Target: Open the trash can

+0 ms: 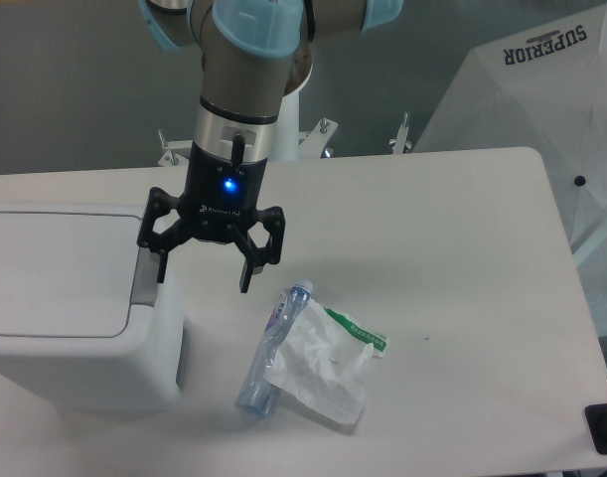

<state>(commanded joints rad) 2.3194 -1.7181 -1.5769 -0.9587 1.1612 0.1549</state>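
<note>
Trash can [70, 308] first: I see it at the lower left of the frame, a white boxy bin with rounded corners standing on the white table [462, 258], its flat lid lying shut and the grey push tab [144, 280] showing at the lid's right edge. My gripper [206, 280] hangs just right of centre-left, fingers spread wide apart with nothing between them; the fingertip on the left in the frame sits over the grey tab, though I cannot tell whether it touches. A blue light glows on the gripper's black body, and there is small pale lettering beside it that I cannot read. Lower centre, a clear plastic bottle [268, 358] with a blue cap lies on its side, cap pointing toward the upper right, with a label too small to make out. A white plastic wrapper [323, 368] with green print lies over the bottle's right side, touching it. At the upper right of the frame stands a white umbrella-like panel [522, 109] printed with "SUPERIOR" in black capitals.
</note>
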